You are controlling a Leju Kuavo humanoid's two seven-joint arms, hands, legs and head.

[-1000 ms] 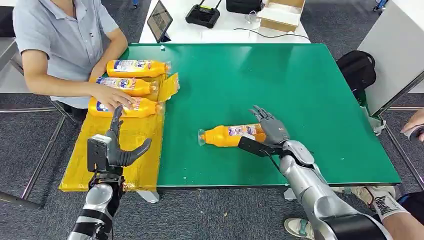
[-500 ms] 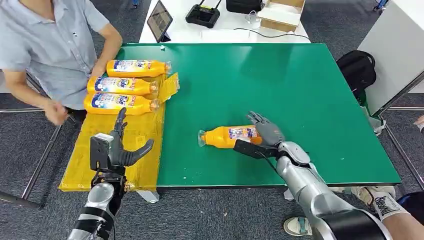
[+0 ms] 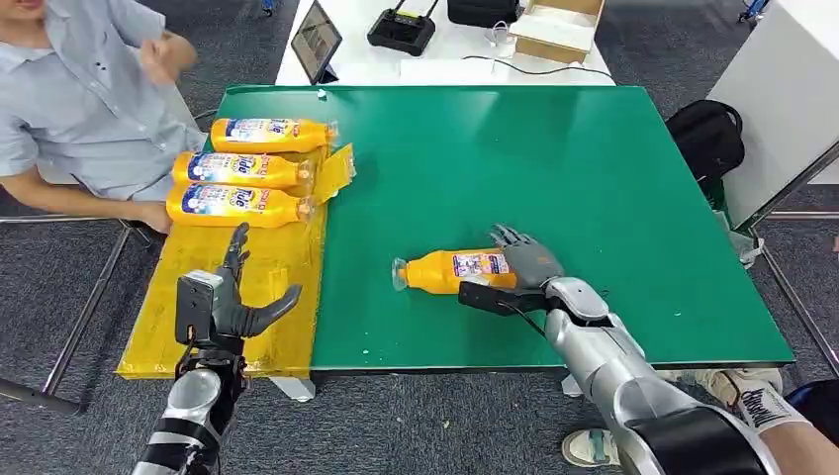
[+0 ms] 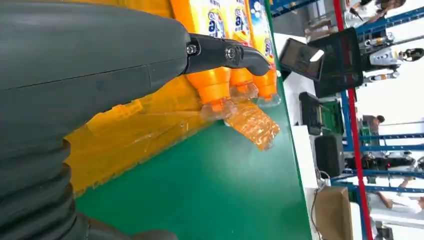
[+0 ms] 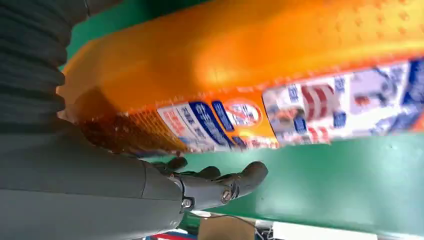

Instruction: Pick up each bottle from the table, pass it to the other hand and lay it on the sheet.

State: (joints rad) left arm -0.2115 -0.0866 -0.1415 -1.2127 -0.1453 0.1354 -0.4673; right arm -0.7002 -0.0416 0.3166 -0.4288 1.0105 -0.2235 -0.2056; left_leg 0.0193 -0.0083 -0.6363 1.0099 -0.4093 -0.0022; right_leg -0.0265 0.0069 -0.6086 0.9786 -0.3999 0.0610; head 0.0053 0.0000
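An orange bottle (image 3: pixel 447 269) lies on its side on the green table (image 3: pixel 594 198), cap pointing left. My right hand (image 3: pixel 524 269) is at its base end: the fingers stretch out nearly straight and the thumb lies along the near side. In the right wrist view a strip of green separates the thumb (image 5: pixel 220 187) from the bottle (image 5: pixel 250 65). My left hand (image 3: pixel 233 297) hovers open over the near part of the yellow sheet (image 3: pixel 158 317). Three orange bottles (image 3: pixel 242 168) lie side by side at the sheet's far end, and the left wrist view shows their necks (image 4: pixel 215 75).
A person sits at the far left, one forearm (image 3: pixel 79 203) beside the sheet and one hand (image 3: pixel 163 54) raised. Beyond the green table a white table holds a tablet (image 3: pixel 317 40), a controller (image 3: pixel 401 28) and a box (image 3: pixel 554 25). A black backpack (image 3: pixel 707 134) sits on the right.
The person's hand left the bottles on the sheet and rose to the far left. My right hand came down at the bottle's base, its fingers still nearly straight. The bottle and my left hand barely moved.
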